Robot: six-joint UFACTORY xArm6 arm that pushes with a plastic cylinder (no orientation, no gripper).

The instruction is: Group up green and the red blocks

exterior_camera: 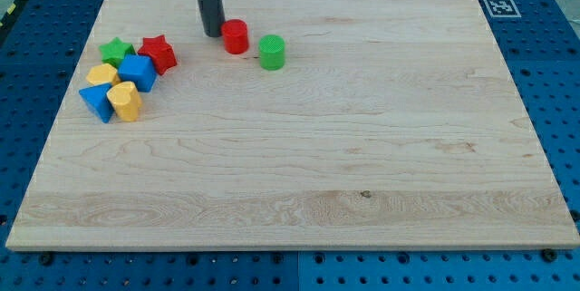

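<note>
No readable words, numbers or brand names appear anywhere. The only sign is a black-and-white square fiducial marker [500, 6] printed on the blue surface just right of the wooden board's upper right corner; its pattern carries no legible characters

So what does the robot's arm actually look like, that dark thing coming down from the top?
All that shows is a straight, smooth rod, dark grey to black, round like a thick pipe. It has no pincer, and no cables or markings are visible. My tip is its blunt lower end, just left of the red cylinder.
</note>
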